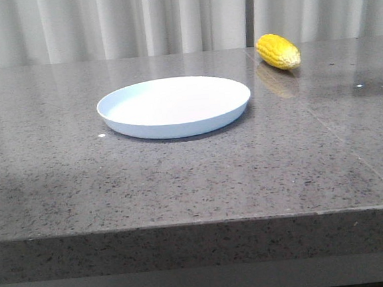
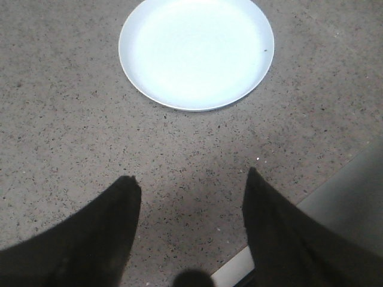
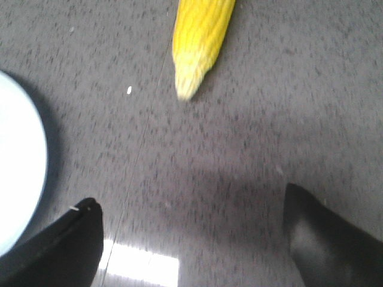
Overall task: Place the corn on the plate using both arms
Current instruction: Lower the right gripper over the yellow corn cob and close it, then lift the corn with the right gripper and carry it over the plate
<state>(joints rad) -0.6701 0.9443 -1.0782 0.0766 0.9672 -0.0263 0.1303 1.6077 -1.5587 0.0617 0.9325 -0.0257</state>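
Lying on the speckled grey stone desk (image 1: 201,176) near its far edge, the bright yellow, kernel-ribbed corn cob (image 1: 278,50) sits right of the round, shallow, pale blue plate (image 1: 174,106), apart from it. Both black claws, left (image 2: 190,182) and right (image 3: 191,206), hang spread wide over bare desk, gripping nothing, grey curtains (image 1: 134,21) behind.

No text, label, brand, number or sign can be read in any of the three views. The plate (image 1: 174,107), the corn (image 1: 278,50) and the speckled counter (image 1: 182,184) carry no lettering or markings.
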